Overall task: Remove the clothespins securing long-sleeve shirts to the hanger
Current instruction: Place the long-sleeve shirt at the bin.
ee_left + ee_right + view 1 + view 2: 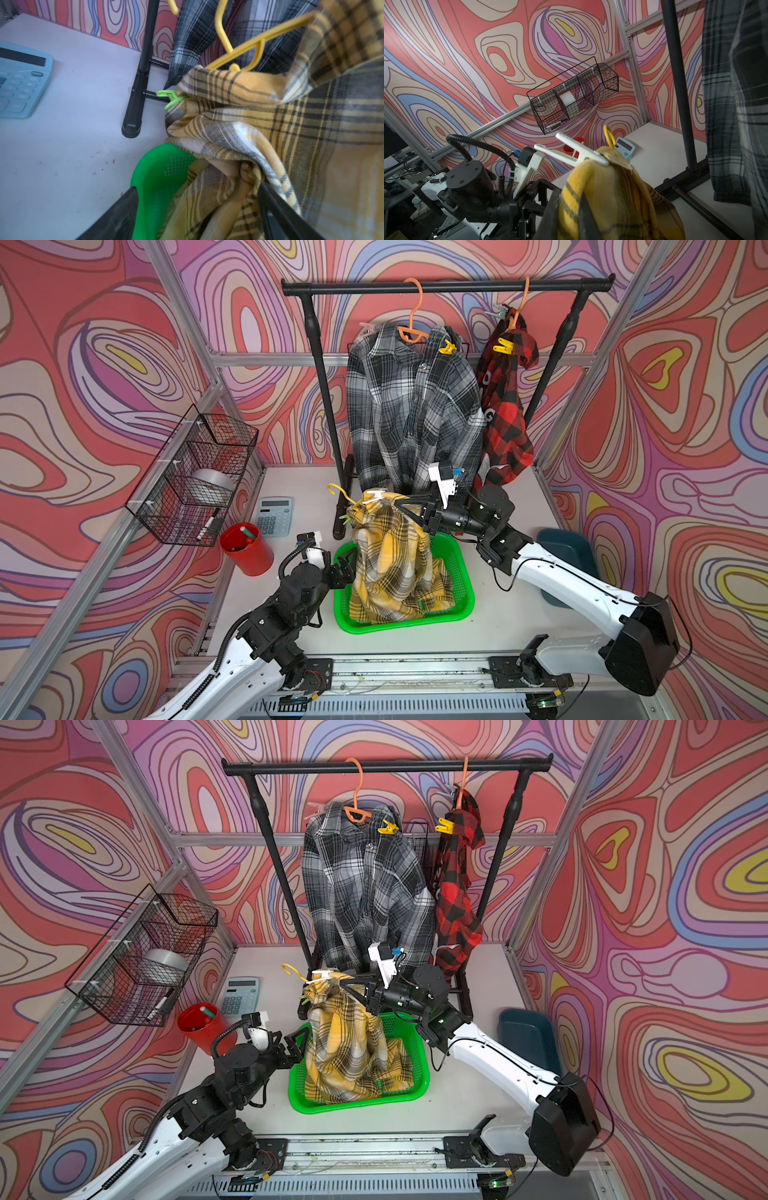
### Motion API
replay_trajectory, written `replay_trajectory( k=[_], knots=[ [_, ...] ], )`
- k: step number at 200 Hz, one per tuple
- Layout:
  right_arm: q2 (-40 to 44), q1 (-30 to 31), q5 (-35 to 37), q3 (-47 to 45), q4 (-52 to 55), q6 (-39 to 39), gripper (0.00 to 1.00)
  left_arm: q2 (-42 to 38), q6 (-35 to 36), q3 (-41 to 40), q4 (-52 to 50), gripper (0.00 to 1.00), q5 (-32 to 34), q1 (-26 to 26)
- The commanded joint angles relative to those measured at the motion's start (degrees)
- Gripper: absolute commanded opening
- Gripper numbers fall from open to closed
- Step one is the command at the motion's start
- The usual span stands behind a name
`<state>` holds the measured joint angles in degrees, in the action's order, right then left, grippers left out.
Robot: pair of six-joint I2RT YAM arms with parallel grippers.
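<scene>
Right gripper [402, 506]: clenched on the top of the yellow-black plaid flannel shirt [395, 568], tail heaped in the green perforated plastic basket [463, 572].
Left gripper [345, 568]: jaws spread wide, gripping nothing, beside the shirt's lower folds.
Pins here: white plastic clothespin [571, 154] at the top beside the yellow plastic hanger [247, 48]; lime-green plastic clothespin [169, 98] on a side fold.
Handling (judged): squeeze a pin's tails squarely, then draw it off.
Unclear: what the green pin bites; where exactly the right jaws pinch, buried in cloth.

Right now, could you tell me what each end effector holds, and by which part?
Right end effector grips the yellow shirt near its top; left end effector is open, holding nothing.
</scene>
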<state>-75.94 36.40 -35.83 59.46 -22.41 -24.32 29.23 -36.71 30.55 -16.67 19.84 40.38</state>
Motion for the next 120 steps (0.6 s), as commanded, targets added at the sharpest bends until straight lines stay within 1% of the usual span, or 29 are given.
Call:
replay_trajectory(
  k=[1, 13, 26, 44, 65, 72, 81, 89, 100, 120],
  knots=[
    [1.12, -0.28, -0.01, 2.3, 1.01, 2.43, 0.0, -3.05, -0.94, 3.71, -4.19, 0.86, 4.11, 0.27],
    [0.85, -0.28, -0.27, 2.89, 1.07, 2.6, 0.0, -3.77, 1.55, 5.61, -2.54, 0.81, 3.73, -0.14],
    [0.56, -0.28, -0.65, 3.44, 1.06, 2.43, 0.0, -3.07, 2.83, 9.01, -2.54, 0.78, 1.7, -2.17],
    [0.39, -0.28, -1.57, 4.44, 1.19, 2.26, 0.0, 0.6, 2.48, 13.2, -2.91, 0.74, -9.31, -7.83],
    [0.34, -0.28, -2.44, 5.89, 2.11, 2.43, 0.0, 5.66, -1.29, 15.41, -1.49, 0.71, -24.01, -16.86],
    [0.45, -0.32, -2.62, 6.02, 2.05, 2.27, 0.0, 6.91, -3.17, 14.81, 0.97, 0.7, -29.49, -20.64],
    [0.83, -0.28, -2.7, 6.02, 1.98, 2.15, 0.0, 8.18, -6.11, 13.55, 6.63, 0.68, -36.22, -25.12],
    [1.04, -0.28, -2.76, 6.08, 2.0, 2.01, 0.0, 9.27, -8.87, 12.34, 11.03, 0.67, -41.15, -28.24],
    [1.33, -0.28, -2.86, 6.1, 2.08, 1.99, 0.0, 11.03, -12.06, 11.03, 16.4, 0.67, -45.83, -31.87],
    [1.51, -0.28, -3.44, 6.36, 1.5, 1.34, 0.0, 14.62, -15.14, 9.98, 24.31, 0.66, -50.26, -34.1]
  ],
)
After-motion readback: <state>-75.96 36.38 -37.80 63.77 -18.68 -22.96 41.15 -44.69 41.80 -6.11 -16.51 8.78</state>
